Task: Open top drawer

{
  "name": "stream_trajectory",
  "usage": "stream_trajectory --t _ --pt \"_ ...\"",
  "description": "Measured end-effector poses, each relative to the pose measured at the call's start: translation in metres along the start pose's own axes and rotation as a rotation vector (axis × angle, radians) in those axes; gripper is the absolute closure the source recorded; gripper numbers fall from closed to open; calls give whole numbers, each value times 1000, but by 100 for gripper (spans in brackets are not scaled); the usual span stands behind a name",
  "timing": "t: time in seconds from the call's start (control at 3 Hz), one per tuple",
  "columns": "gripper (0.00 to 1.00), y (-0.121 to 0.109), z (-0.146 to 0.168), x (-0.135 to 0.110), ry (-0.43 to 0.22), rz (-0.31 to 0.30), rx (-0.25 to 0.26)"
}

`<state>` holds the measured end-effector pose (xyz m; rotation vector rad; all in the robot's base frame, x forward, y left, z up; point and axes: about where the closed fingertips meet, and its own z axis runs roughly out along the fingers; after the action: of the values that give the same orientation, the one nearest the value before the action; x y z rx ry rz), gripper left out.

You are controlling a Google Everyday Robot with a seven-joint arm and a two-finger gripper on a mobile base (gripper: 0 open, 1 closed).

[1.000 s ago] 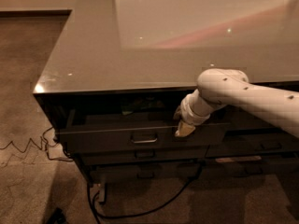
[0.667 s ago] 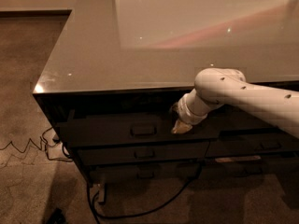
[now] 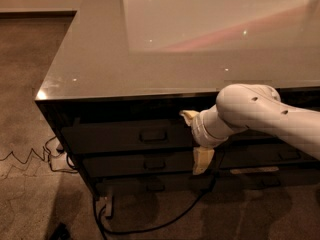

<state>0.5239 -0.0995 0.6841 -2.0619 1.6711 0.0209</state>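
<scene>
Top drawer [image 3: 120, 136] looks pushed in, inside not visible. Gripper [image 3: 196, 139] at 3 o'clock of its handle [image 3: 153, 135] w/ fingers [image 3: 202, 161] spread wide, holding nothing I can see.

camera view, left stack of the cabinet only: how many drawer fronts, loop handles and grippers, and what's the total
drawer fronts: 3 (top drawer, two lower drawers under it)
loop handles: 3, one centred on each front
gripper: 1, open, at the stack's right edge, right of the top drawer's handle
total: 7
</scene>
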Motion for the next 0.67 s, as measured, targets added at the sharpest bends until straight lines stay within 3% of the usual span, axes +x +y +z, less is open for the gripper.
stream_trajectory --t 0.67 --pt "0 3 47 11 -11 35 -45"
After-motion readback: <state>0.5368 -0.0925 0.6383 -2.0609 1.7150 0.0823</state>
